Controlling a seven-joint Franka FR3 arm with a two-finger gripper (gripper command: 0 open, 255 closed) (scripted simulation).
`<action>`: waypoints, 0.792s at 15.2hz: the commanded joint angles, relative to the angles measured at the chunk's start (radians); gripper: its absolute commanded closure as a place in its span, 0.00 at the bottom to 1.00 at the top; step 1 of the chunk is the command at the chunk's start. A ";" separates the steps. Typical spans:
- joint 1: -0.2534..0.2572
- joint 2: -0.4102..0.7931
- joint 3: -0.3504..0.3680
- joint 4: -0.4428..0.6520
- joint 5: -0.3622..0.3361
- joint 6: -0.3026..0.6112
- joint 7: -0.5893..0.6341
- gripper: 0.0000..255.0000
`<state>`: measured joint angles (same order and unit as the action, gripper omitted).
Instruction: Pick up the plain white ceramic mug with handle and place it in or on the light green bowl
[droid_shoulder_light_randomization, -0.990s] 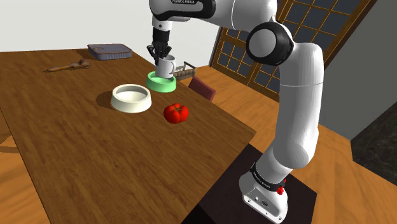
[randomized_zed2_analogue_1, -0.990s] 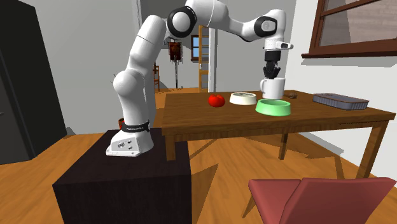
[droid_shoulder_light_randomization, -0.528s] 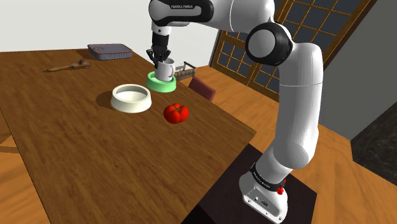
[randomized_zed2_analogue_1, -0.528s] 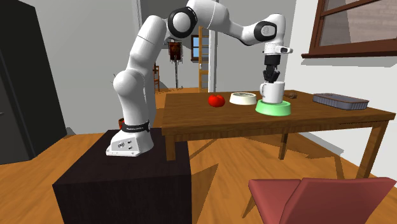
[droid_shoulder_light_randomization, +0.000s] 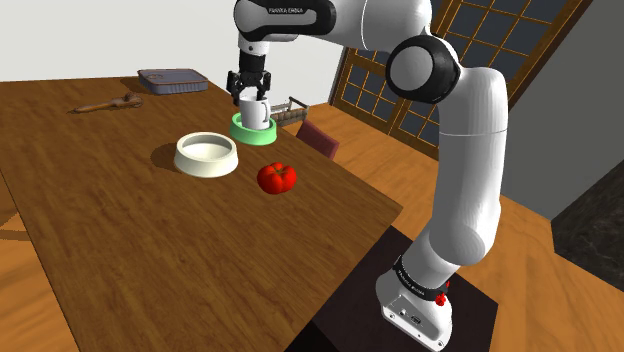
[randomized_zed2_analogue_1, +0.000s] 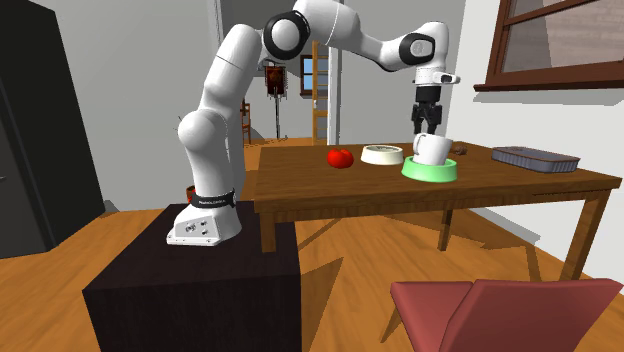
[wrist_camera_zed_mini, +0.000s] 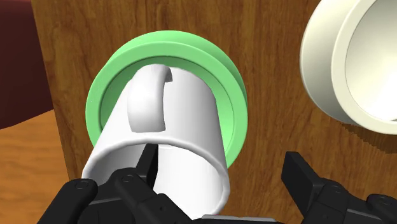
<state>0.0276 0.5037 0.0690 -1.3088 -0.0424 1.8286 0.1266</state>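
The white mug (droid_shoulder_light_randomization: 254, 113) with a handle rests in the light green bowl (droid_shoulder_light_randomization: 241, 129) on the wooden table, leaning a little in the second exterior view (randomized_zed2_analogue_1: 432, 149). Just above it, my black gripper (droid_shoulder_light_randomization: 250, 88) points down at the mug's mouth and is open. In the wrist view the mug (wrist_camera_zed_mini: 172, 121) lies inside the green bowl's rim (wrist_camera_zed_mini: 97, 108) with its handle facing the camera. One fingertip (wrist_camera_zed_mini: 149, 162) sits at the mug's opening while the other stands well clear of its side, so neither clasps it.
A cream bowl (droid_shoulder_light_randomization: 207, 154) and a red tomato (droid_shoulder_light_randomization: 277, 177) sit nearer the stand. A grey tray (droid_shoulder_light_randomization: 172, 80) and a wooden spoon (droid_shoulder_light_randomization: 105, 103) lie at the table's far end. A small rack (droid_shoulder_light_randomization: 290, 110) and a red chair (droid_shoulder_light_randomization: 318, 136) stand beyond the table edge.
The gripper lowered the mug into the green bowl, then opened and let it go. The mug now sits lower and tips slightly.
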 joint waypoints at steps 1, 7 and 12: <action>0.000 0.000 0.000 0.000 0.000 0.000 0.000 0.00; 0.003 0.004 0.001 0.134 0.000 -0.130 -0.002 0.00; 0.003 0.004 0.001 0.134 0.000 -0.130 -0.002 0.00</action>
<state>0.0309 0.5075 0.0697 -1.1756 -0.0419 1.6993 0.1248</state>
